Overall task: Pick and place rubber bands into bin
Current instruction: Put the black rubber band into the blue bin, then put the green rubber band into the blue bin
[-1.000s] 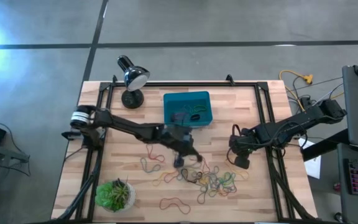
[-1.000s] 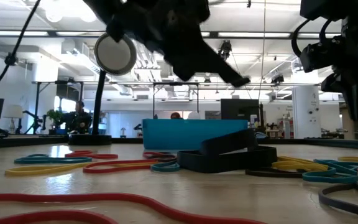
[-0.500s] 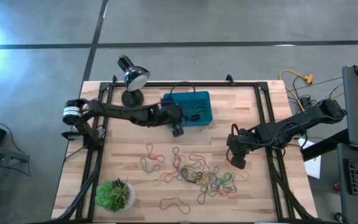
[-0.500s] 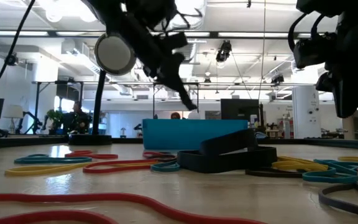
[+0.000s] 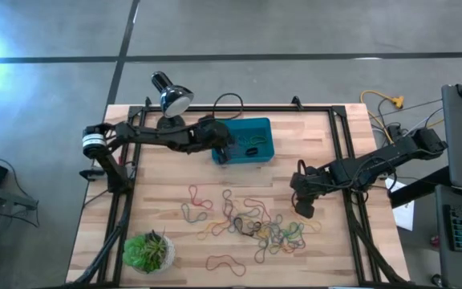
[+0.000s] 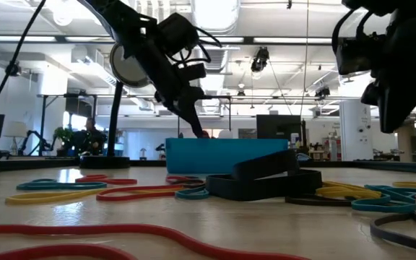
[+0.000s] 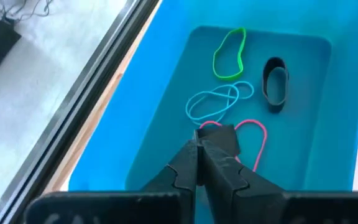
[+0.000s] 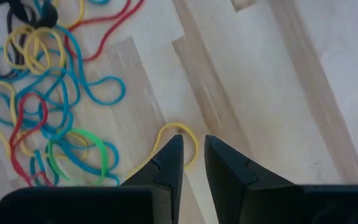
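Where rubber bands (image 5: 255, 227) sprawl: pale wooden table (image 5: 327, 257) (bright workshop beyond)

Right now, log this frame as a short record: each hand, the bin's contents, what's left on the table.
left hand: shut, empty, over the bin
right hand: slightly parted, empty, above a yellow band on the table
bin contents: green band, blue band, black band, pink band
table: tangled pile of bands, lamp, plant

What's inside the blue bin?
The bin holds four rubber bands: a green band, a light blue band, a black band and a pink band partly covered by the left fingers.
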Controlling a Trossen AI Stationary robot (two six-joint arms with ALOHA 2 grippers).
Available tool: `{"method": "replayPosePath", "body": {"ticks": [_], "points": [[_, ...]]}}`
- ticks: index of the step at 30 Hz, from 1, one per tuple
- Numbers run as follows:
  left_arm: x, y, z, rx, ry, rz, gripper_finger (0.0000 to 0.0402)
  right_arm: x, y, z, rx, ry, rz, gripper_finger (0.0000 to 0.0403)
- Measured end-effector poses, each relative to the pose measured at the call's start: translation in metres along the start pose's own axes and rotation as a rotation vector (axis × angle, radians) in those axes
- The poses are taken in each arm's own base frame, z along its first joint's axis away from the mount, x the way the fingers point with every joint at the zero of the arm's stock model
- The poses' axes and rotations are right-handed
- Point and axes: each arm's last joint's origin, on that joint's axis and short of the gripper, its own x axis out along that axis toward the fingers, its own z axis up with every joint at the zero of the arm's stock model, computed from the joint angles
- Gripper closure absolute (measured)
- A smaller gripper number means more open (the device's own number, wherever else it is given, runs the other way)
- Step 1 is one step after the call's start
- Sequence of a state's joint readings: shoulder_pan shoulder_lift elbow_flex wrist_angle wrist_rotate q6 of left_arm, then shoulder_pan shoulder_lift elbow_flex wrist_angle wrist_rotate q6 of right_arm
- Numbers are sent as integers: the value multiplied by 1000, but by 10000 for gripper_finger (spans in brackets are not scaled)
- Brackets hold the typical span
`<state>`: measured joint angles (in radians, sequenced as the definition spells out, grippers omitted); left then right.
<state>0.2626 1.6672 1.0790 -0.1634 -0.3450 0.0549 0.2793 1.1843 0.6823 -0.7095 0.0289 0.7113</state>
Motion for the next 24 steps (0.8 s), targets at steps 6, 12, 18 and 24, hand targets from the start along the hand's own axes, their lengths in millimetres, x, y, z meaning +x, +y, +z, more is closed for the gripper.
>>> {"method": "replayPosePath", "body": {"ticks": [6, 12, 18, 24], "points": [[0, 0, 0, 35, 2, -1, 343, 0, 1, 3, 5, -45, -7, 346], [0, 0, 0, 36, 3, -1, 298, 0, 2, 5, -4, -71, -5, 346], [-20, -3, 5, 41, -23, -100, 284, 1, 2, 3, -20, -58, 7, 346], [-65, -8, 20, 48, -147, -282, 283, 15, 1, -9, -130, -51, 36, 346]]}}
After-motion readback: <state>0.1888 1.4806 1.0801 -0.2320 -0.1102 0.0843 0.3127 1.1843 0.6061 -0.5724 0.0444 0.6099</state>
